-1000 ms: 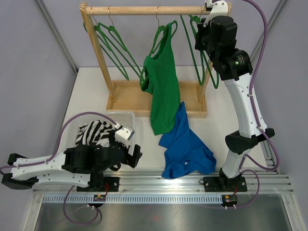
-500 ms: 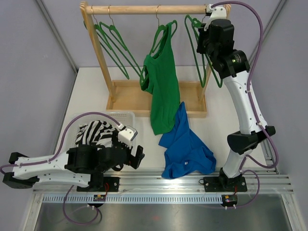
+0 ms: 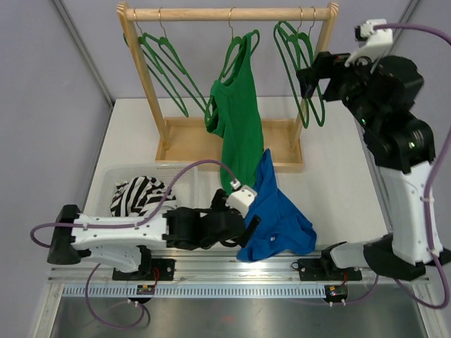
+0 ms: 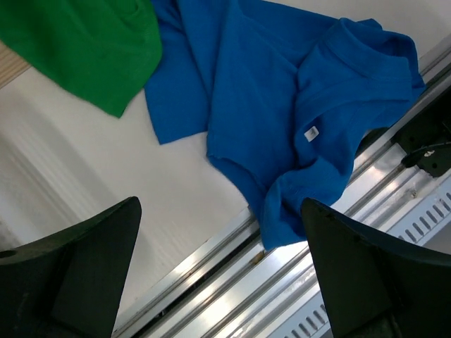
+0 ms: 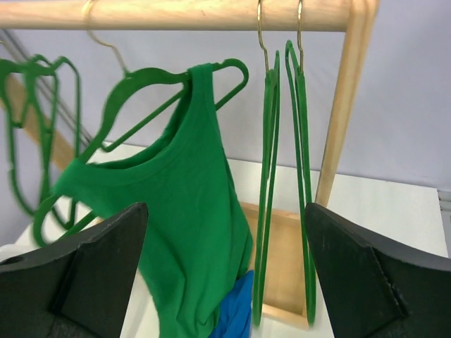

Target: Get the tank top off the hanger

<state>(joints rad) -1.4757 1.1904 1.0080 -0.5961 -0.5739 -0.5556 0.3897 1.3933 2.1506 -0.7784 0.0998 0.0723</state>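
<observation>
At upper centre, the tank top (image 3: 236, 134) hangs on its tilted hanger (image 5: 144, 72). Right hand (image 3: 317, 74) and left hand (image 4: 220, 211) both gape empty, so pinch the strap (image 5: 202, 88) and lift it clear.

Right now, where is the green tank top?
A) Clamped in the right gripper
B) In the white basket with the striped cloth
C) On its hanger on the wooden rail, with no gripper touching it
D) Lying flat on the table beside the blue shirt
C: the green tank top hangs from its hanger on the wooden rail. The right gripper is open and apart from it, and the left gripper is open by the blue shirt.
</observation>
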